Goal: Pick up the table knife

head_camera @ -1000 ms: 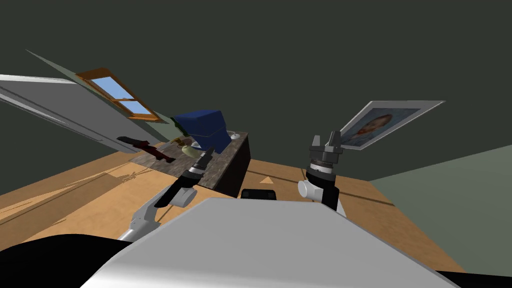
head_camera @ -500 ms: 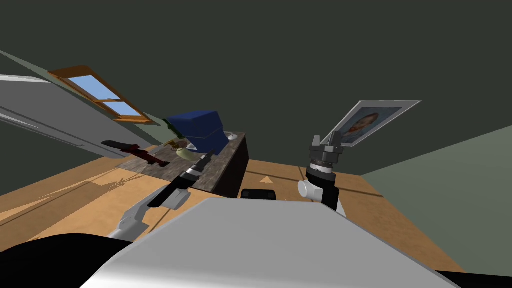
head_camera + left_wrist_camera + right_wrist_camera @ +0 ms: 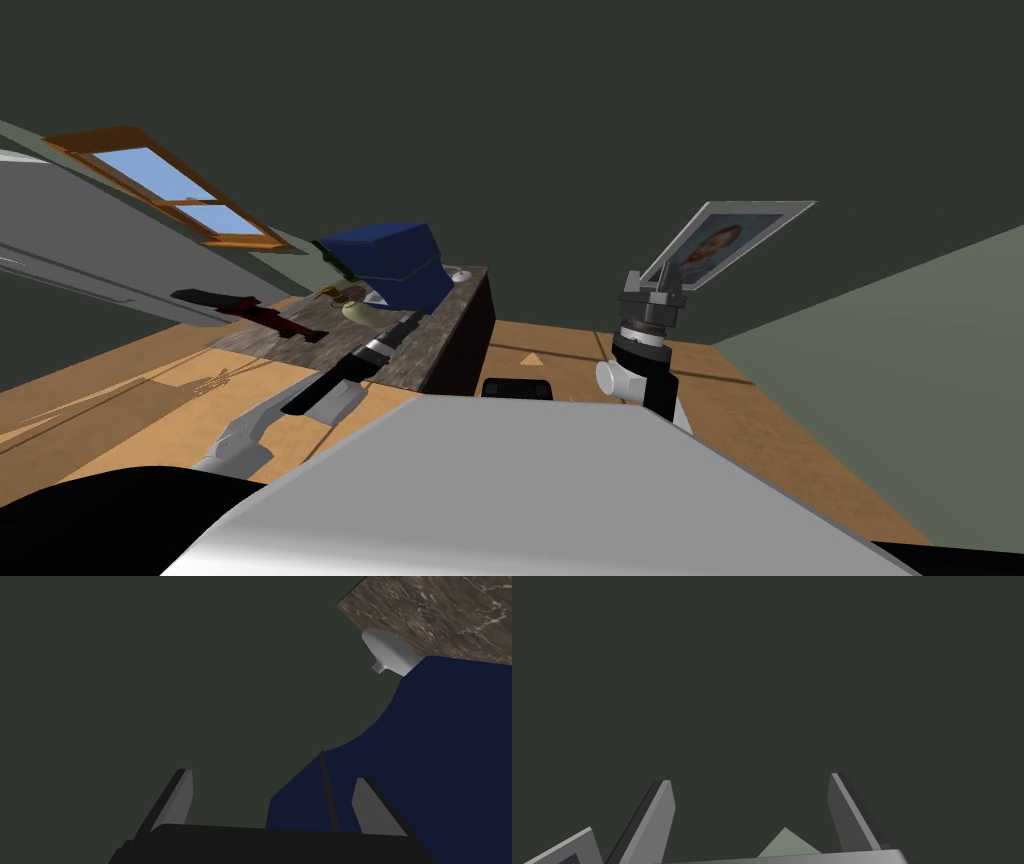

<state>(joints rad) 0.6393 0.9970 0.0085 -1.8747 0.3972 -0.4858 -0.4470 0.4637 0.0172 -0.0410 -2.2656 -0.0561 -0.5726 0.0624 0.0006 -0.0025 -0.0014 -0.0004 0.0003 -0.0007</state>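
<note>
Over bench [image 3: 440, 335], left claw [image 3: 410, 320] wide, empty, beside blue box [image 3: 395, 260], readied for dark knife [image 3: 262, 313] farther along; right claw [image 3: 651, 275] wide, parked clear.

A surface [image 3: 440, 335] with a brown marbled top stands on a wooden floor [image 3: 790, 440], left of centre. A dark blue box [image 3: 395, 260] sits at its far end. A small white rounded thing [image 3: 461, 276] lies just right of the box, a pale olive one [image 3: 360, 312] near its left side. On the walls hang an orange-framed window [image 3: 170, 190], far left, and a white-framed portrait [image 3: 725, 245], right.
</note>
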